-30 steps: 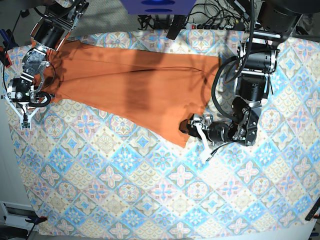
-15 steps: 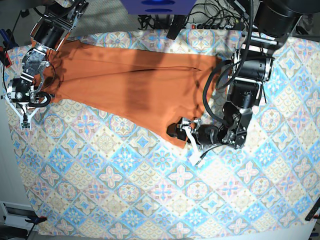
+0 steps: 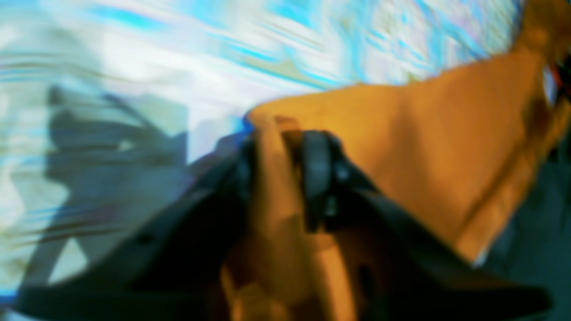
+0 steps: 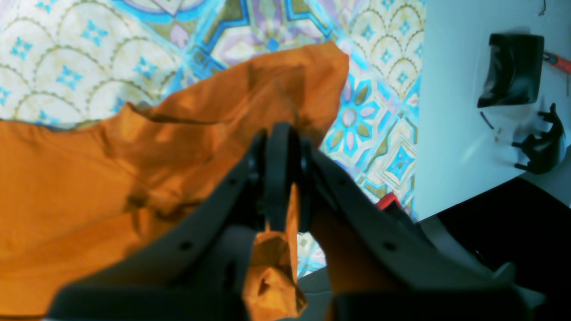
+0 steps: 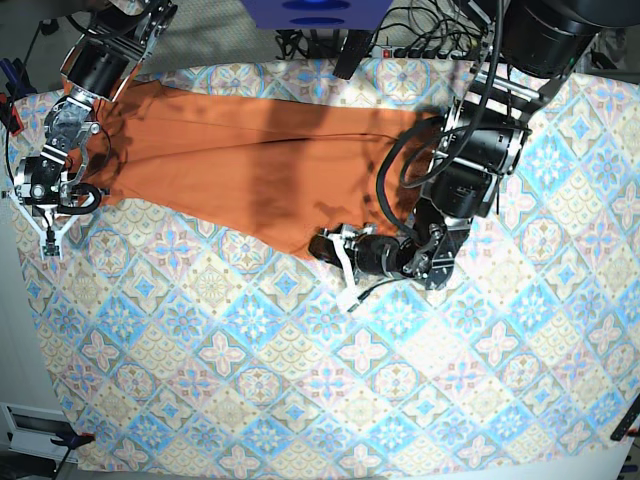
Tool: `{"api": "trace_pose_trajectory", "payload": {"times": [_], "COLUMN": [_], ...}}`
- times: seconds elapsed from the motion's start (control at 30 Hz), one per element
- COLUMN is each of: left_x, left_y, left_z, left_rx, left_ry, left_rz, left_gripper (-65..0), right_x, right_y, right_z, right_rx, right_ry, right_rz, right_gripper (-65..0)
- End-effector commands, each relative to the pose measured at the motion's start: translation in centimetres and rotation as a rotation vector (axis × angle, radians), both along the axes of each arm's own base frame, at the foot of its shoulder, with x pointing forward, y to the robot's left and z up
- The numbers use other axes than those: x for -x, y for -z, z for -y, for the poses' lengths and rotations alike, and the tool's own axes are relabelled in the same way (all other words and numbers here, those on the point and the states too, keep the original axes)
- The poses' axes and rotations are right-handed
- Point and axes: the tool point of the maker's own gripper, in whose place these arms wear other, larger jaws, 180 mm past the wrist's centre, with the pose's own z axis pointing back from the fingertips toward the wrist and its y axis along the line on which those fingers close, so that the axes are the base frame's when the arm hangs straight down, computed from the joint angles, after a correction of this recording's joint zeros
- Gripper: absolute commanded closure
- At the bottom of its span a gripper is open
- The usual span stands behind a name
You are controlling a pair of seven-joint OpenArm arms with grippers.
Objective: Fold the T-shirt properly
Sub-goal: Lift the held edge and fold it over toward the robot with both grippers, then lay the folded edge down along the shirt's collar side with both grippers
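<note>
Your orange T-shirt (image 5: 250,160) lay creased across the far half of the tablecloth (image 5: 300,380). Your left gripper (image 3: 276,147) was clamped on its near hem; your right gripper (image 4: 279,147) pinched its other end.

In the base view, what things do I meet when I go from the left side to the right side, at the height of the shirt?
right gripper → T-shirt → left gripper → bare tablecloth
</note>
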Motion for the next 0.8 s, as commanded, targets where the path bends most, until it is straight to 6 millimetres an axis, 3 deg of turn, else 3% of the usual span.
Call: {"api": "trace_pose_trajectory", "payload": {"times": [0.0,0.17,0.37,0.77], "left_x": [-1.5,-1.7,-2.4,-3.1], "left_y": [-0.8,-0.5,-0.6,-0.6], "left_z": [-1.1,-3.2,-5.6,-11.4], "left_rx": [-0.028,-0.058,-0.068,-0.091], "left_ry": [-0.008,-0.025,-0.072,-0.194], "left_rz": [0.027,0.025,0.030,0.028], "left_gripper": [-2.2,0.0,0.0,0.0], "right_x": [-1.0,-0.9,-1.6,-2.6], "right_y": [-1.6,-1.7,-3.5,-3.6], "right_z": [0.9,1.1,1.1,0.2], "right_rx": [0.037,0.039,0.071,0.072], "right_ry": [0.001,0.005,-0.006,-0.045], "right_rz": [0.040,0.044,0.088,0.095], "right_gripper": [-1.0,-1.0,-1.0,-1.0]}}
